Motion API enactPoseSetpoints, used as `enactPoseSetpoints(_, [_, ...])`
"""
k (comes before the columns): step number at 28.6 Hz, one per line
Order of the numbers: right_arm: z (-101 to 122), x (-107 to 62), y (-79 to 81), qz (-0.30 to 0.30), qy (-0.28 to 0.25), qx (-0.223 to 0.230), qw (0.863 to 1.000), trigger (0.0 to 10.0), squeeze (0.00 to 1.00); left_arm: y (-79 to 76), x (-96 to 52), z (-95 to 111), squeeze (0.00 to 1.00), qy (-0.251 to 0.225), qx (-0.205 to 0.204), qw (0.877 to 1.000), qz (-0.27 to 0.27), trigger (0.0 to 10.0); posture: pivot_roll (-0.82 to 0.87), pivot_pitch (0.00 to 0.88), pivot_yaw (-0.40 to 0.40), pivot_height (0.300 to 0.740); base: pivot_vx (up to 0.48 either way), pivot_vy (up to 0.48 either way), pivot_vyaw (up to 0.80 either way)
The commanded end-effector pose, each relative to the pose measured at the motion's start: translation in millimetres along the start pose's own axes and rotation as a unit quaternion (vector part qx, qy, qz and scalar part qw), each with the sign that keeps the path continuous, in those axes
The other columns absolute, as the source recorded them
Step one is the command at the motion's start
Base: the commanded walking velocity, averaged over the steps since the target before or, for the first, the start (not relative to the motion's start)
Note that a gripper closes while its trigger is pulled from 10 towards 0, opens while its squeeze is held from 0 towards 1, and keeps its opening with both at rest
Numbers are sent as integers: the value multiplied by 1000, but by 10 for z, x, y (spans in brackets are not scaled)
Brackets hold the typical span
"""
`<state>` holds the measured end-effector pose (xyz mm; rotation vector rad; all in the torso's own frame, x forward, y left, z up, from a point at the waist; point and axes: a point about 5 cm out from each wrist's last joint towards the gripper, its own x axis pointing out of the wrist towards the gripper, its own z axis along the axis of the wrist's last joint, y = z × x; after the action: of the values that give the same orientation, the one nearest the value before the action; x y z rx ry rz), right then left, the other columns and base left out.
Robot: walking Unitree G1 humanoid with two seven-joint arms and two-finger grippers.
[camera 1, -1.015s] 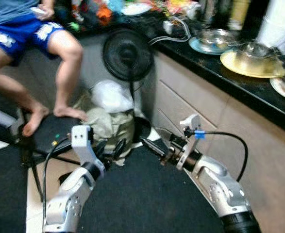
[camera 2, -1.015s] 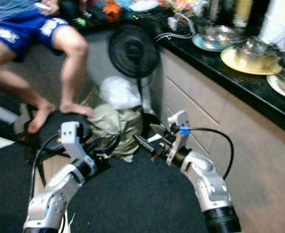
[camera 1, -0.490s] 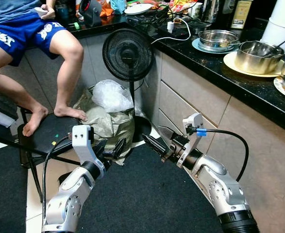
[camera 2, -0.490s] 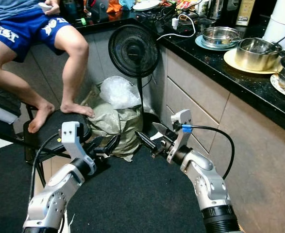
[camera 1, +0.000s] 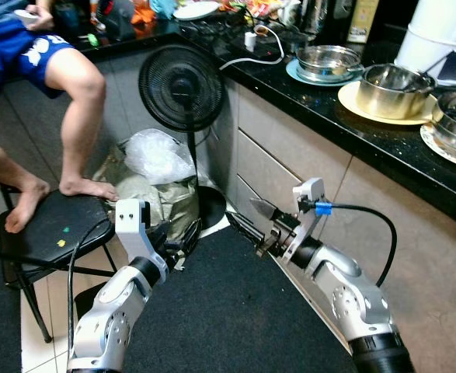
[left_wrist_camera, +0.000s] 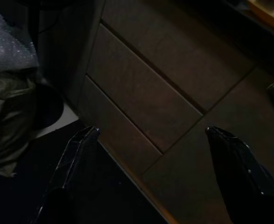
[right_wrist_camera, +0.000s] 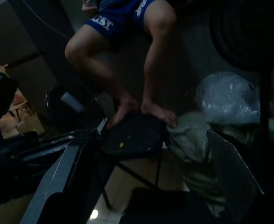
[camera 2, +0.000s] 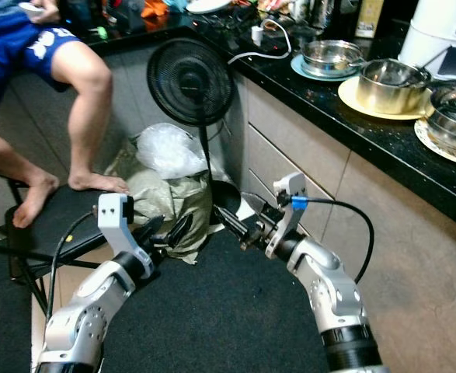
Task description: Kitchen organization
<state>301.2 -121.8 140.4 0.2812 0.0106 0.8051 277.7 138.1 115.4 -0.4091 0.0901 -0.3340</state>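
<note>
Both arms extend forward above the dark floor mat (camera 1: 235,311). The left gripper (camera 1: 177,235) and right gripper (camera 1: 251,221) each have fingers spread, holding nothing. The black surface (camera 1: 328,109) (on the robot's right) carries a steel pot (camera 1: 387,80) on a yellow plate (camera 1: 383,109) and a steel bowl (camera 1: 325,61). A fan (camera 1: 182,88) stands beside the drawers (camera 1: 290,155); a person's bare feet (camera 1: 88,187) rest on a chair (camera 1: 53,233).

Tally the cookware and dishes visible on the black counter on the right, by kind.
Metal pots and bowls: 3, at and
Plates under them: 3, teal, yellow and white
Total: 6
</note>
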Motion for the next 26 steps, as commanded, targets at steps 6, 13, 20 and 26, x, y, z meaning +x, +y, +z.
enactPoseSetpoints(6, [-51, -19, -1, 1, 5, 8, 1000, 10000, 0, 14, -6, -29, 0, 4, 8, 1000, 1, 10000, 53, 0, 28, 740, 376, 0, 0])
enactPoseSetpoints(13, [-47, -3, 0, 2, 7, 8, 1000, 10000, 0, 6, -6, -34, 0, 3, 7, 1000, 0, 10000, 54, 0, 24, 740, 386, 0, 0])
enactPoseSetpoints(20, [-43, -1, -10, 1, 8, 9, 1000, 10000, 0, 3, 1, -26, 0, 1, 7, 1000, -1, 10000, 54, 0, 23, 740, 389, 0, 0])
enactPoseSetpoints(26, [-48, 8, -14, 0, 10, 10, 1000, 10000, 0, 8, 3, -23, 0, 2, 7, 1000, 0, 10000, 55, 0, 22, 740, 393, 0, 0])
